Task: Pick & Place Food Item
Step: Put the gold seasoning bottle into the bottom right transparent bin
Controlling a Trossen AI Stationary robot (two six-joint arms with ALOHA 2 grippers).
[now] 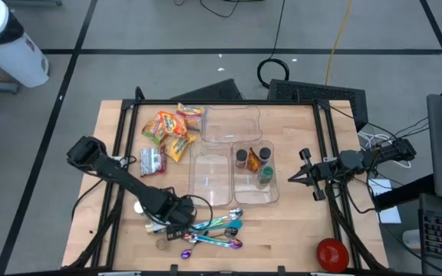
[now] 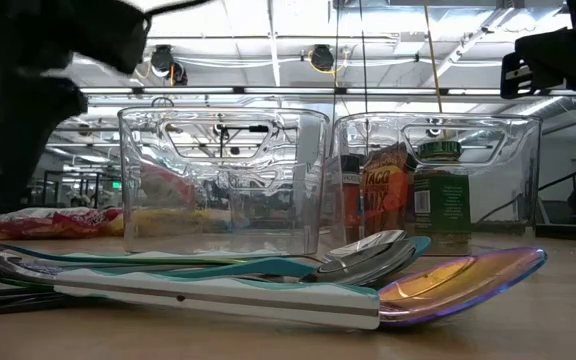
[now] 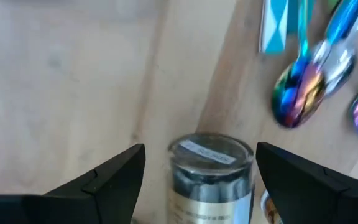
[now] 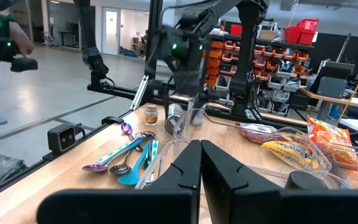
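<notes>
Small glass spice jar with silver lid (image 3: 207,177) sits between the left gripper's (image 3: 199,180) wide-open jaws, upright on the wooden desk (image 1: 298,245) near its front edge, not yet gripped. Iridescent and teal-handled spoons (image 1: 215,230) lie just beside it. Clear plastic bins (image 1: 232,149) mid-desk already hold several spice jars (image 1: 253,161); snack packets (image 1: 171,130) lie loose toward the back-left. Right gripper (image 1: 298,178) waits at the right edge, jaws shut, empty. Judged: partway done, this jar's pick just starting.

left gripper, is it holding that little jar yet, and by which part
Not yet. The left gripper is open, its fingers either side of the upright jar with gaps showing. The right gripper is shut on nothing.
</notes>
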